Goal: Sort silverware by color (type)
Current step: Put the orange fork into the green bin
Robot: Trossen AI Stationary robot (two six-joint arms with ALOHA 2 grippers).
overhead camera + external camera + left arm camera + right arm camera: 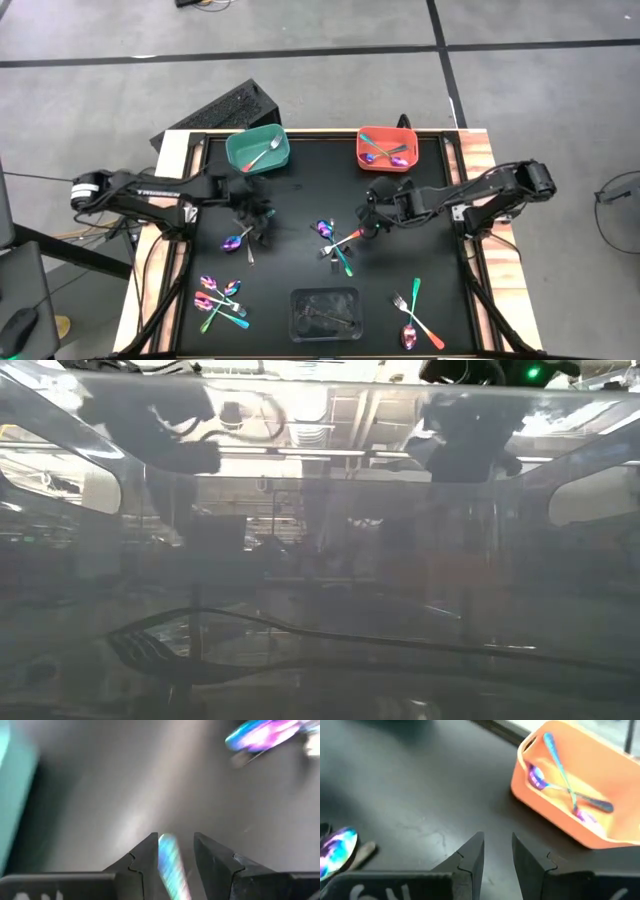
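My left gripper (258, 218) hovers over the black mat just near of the teal bin (240, 140), open around an iridescent piece of silverware (170, 865) that shows as a blurred strip between its fingers. My right gripper (372, 215) stands open and empty right of centre, near of the orange bin (545, 812), which holds two spoons (565, 785). One utensil (263, 154) lies in the teal bin. Loose silverware lies on the mat: a spoon (235, 242), a centre pile (335, 240), a near-left pile (220, 297) and a near-right group (415, 315). My left gripper has a narrow iridescent strip of the silverware (167, 845) between its two fingers, running along them, its rounded end level with the fingertips. It lies against one finger (150, 850); a slim gap shows toward the other. The fingers slant downward. Which part it is cannot be told through the blur.
A clear plastic tray (325, 313) with dull grey cutlery sits at the near middle and fills the low view, where a grey fork (150, 650) shows. A dark keyboard-like box (215, 115) lies beyond the table's far left corner. The centre pile lies between the two grippers.
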